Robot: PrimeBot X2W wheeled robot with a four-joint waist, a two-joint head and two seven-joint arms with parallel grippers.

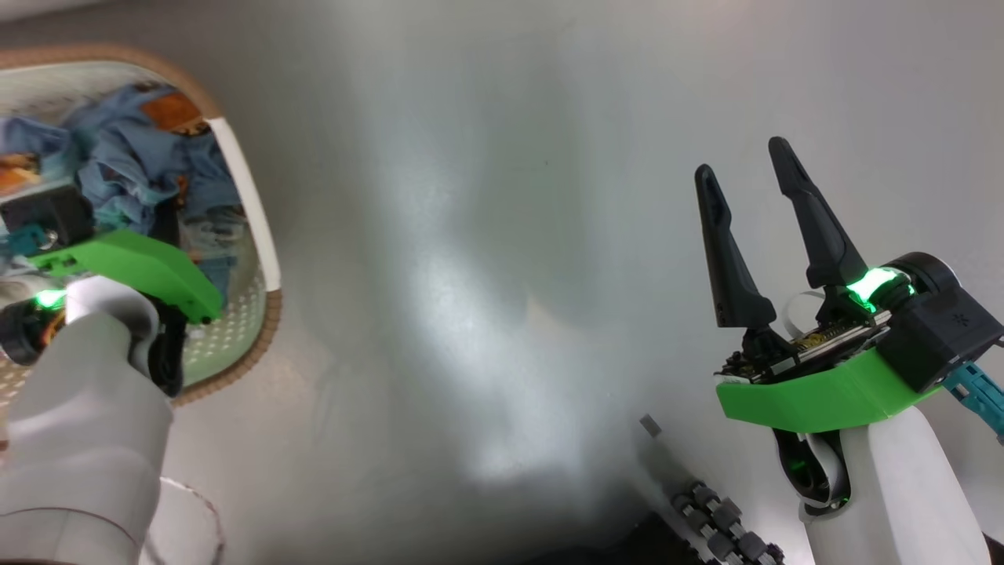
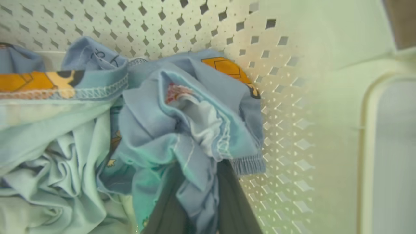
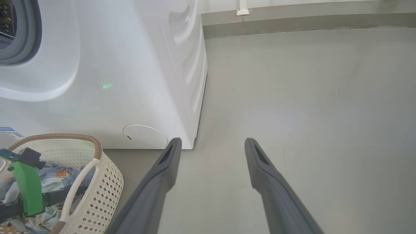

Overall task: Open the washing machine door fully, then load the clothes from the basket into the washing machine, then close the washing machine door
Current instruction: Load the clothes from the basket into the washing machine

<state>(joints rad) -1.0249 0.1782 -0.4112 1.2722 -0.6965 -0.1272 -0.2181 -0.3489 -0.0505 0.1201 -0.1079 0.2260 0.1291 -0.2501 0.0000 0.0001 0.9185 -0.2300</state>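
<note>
The basket [image 1: 252,205] stands on the floor at the left, with light-blue clothes [image 1: 141,169] printed in orange bunched inside. My left gripper [image 2: 198,170] reaches down into the basket [image 2: 286,97] and is shut on a fold of the clothes [image 2: 182,130], which are pinched between its two dark fingers. My right gripper [image 1: 741,159] hangs open over bare floor at the right, with nothing between its fingers. In the right wrist view the white washing machine [image 3: 130,81] stands behind the basket [image 3: 107,185], its grey seal [image 3: 29,42] uncovered at the upper left. The washing machine door is out of view.
The machine's round service flap [image 3: 145,136] sits low on its front, just behind the basket. Grey floor [image 3: 292,113] stretches to the right of the machine up to a wall skirting [image 3: 292,21]. My own wheeled base [image 1: 722,526] shows at the bottom of the head view.
</note>
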